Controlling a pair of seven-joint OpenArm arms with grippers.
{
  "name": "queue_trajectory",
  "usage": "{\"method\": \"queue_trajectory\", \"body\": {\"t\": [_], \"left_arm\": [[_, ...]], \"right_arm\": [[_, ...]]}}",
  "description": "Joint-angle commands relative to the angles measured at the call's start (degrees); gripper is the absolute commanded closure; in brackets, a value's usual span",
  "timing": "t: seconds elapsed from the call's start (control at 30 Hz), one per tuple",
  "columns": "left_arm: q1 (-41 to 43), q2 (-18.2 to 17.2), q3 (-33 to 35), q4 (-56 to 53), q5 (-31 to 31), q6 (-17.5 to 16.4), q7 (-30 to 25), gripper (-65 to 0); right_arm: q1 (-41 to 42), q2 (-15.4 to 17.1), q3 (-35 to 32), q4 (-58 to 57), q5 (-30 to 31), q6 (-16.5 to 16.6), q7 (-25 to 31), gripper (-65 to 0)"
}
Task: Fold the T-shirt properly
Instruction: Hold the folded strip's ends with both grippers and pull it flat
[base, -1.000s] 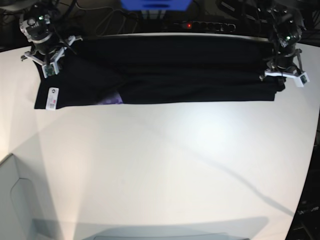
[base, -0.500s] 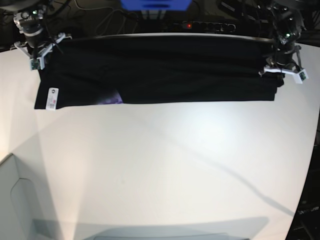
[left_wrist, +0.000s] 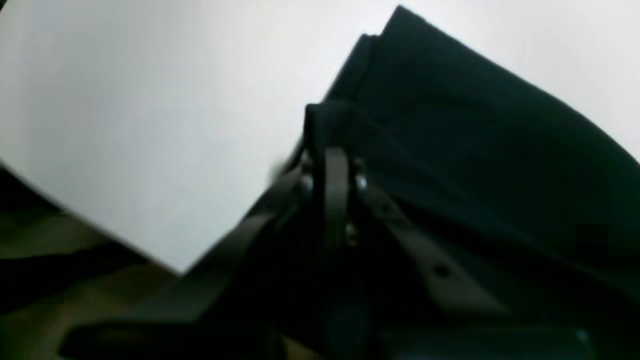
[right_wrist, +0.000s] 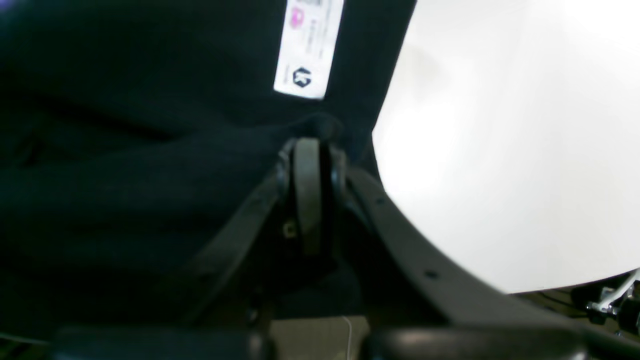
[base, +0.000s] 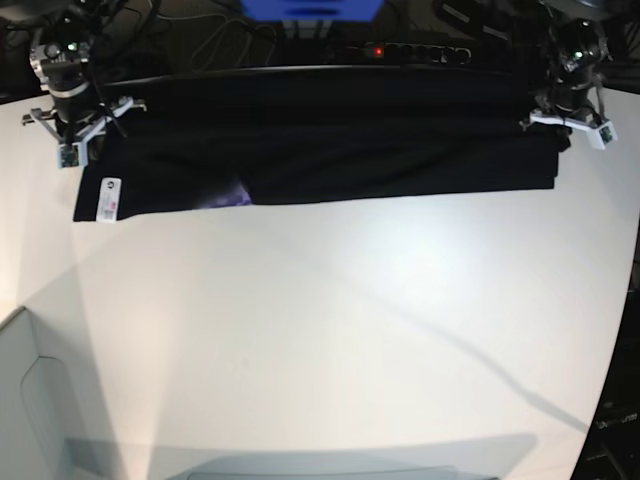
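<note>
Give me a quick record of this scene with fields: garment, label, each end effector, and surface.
garment: black T-shirt, spread along the table's far edge
label: white tag on the shirt's corner
left end effector: shut on the T-shirt
right end effector: shut on the T-shirt
surface: white table

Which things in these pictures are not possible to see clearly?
- Print on the T-shirt: base view, only a purple scrap shows; folded fabric covers the rest.
- White label text: right wrist view, blurred, top cut off.
- Left gripper fingertips: left wrist view, buried in dark cloth.
</note>
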Motion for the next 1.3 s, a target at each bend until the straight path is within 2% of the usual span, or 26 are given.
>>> {"method": "queue_trajectory", "body": {"t": [0.0, 0.23, 0.37, 0.63, 0.8, 0.9, 0.97, 1.03, 1.1, 1.27], "left_arm": [[0.17, -0.66, -0.52, 0.73, 0.21, 0.23, -1.57, 0.0], [0.17, -0.84, -0.52, 0.55, 0.48, 0.23, -1.57, 0.0], [0.08, -0.84, -0.25, 0.55, 0.48, 0.23, -1.57, 0.0], [0.17, -0.4, -0.08, 0.55, 0.56, 0.23, -1.3, 0.0], [0.17, -0.4, -0.08, 0.55, 0.56, 0.23, -1.04, 0.0], [0.17, -0.4, -0.08, 0.64, 0.56, 0.23, -0.95, 0.0], [0.17, -0.4, -0.08, 0.82, 0.56, 0.23, -0.95, 0.0], [0.43, -0.4, -0.08, 1.17, 0.56, 0.23, -0.95, 0.0], [1.13, -0.4, -0.08, 1.17, 0.21, 0.23, -0.95, -2.8], [1.31, -0.31, 0.01, 1.25, 0.12, 0.41, -0.95, -17.7]], "right_arm": [[0.76, 0.2, 0.32, 0.78, 0.4, 0.76, 0.99, 0.0], [3.66, 0.11, 0.76, 0.34, 0.67, 0.76, 1.08, 0.0], [3.75, -0.15, 4.45, -0.1, 7.26, 0.76, 1.08, 0.0], [3.04, 1.08, 4.45, -6.16, 6.65, 0.76, 0.82, -0.2], [4.18, 1.34, 4.18, -9.33, 0.32, 0.76, 0.64, -14.9], [4.62, 1.34, 4.8, -9.33, -0.12, 0.76, 0.9, -25.3], [4.54, 1.26, 6.12, -7.57, -0.04, 0.76, 0.9, -29.3], [5.24, 0.38, 8.32, -5.2, 0.05, 0.76, 0.9, -30.2], [5.94, -0.5, 9.28, -3.09, 0.84, 0.76, 0.9, -30.2], [5.59, -0.68, 8.76, -0.27, 2.6, 0.76, 0.55, -30.5]]}}
